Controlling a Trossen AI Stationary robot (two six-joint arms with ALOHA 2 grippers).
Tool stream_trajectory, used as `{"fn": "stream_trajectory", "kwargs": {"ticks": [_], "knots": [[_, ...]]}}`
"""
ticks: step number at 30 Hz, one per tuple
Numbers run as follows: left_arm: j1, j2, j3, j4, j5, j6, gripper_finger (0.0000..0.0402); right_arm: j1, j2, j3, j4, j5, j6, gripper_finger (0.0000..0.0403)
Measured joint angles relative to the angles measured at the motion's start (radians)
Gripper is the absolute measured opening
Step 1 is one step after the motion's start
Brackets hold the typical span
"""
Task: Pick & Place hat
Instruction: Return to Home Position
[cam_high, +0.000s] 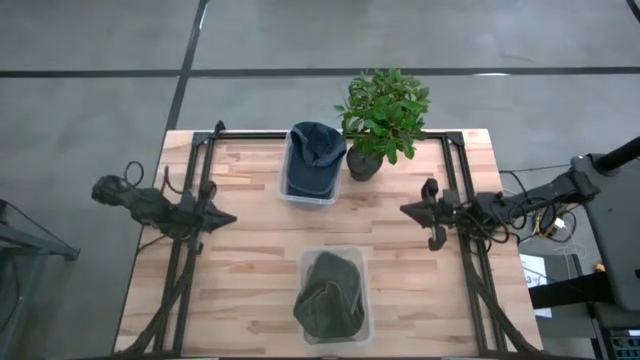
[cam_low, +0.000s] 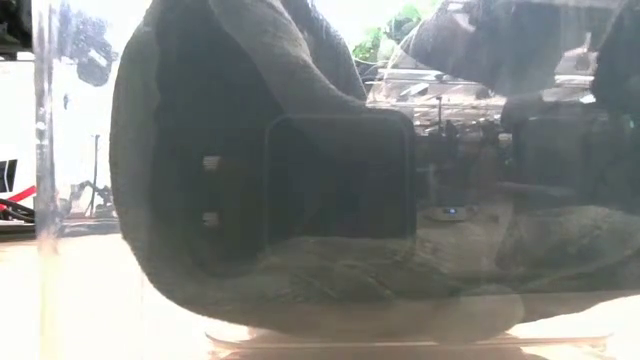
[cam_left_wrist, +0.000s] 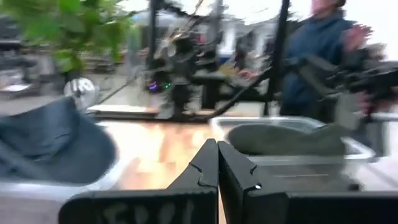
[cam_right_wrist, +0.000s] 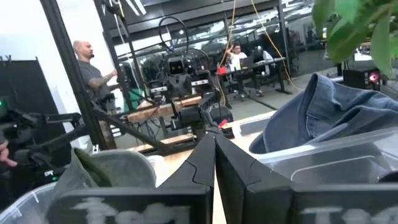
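Desk (cam_high: 250, 250) carries top bin (cam_high: 308, 201) with blue cap (cam_high: 315, 155), bottom bin (cam_high: 335, 251) with gray cap (cam_high: 330, 295); left tool (cam_high: 230, 217) and right tool (cam_high: 404, 209) pinched together, empty.

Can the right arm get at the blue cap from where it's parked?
Probably yes. The blue cap sits in an open-topped bin, and the right gripper, shut, is close by. The potted plant beside the bin crowds the direct line, so coming in from above looks safer.
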Motion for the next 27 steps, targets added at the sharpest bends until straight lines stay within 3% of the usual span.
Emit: {"fn": "stream_trajectory", "kwargs": {"ticks": [6, 11, 15, 27], "knots": [[-0.001, -0.001, -0.108, 0.107, 0.152, 0.004, 0.0000, 0.000, -0.060, -0.069, 0.010, -0.054, -0.011, 0.0009], [0.000, -0.001, -0.189, 0.171, 0.158, 0.009, 0.0000, 0.000, -0.106, -0.141, 0.051, -0.062, -0.007, 0.0009], [0.000, -0.001, -0.252, 0.327, 0.158, 0.035, 0.0000, 0.000, -0.124, -0.142, -0.029, -0.060, -0.005, 0.0009], [0.000, 0.014, -0.249, 0.271, 0.162, -0.014, 0.0000, 0.000, -0.124, -0.142, -0.049, -0.051, 0.008, 0.0009]]}}
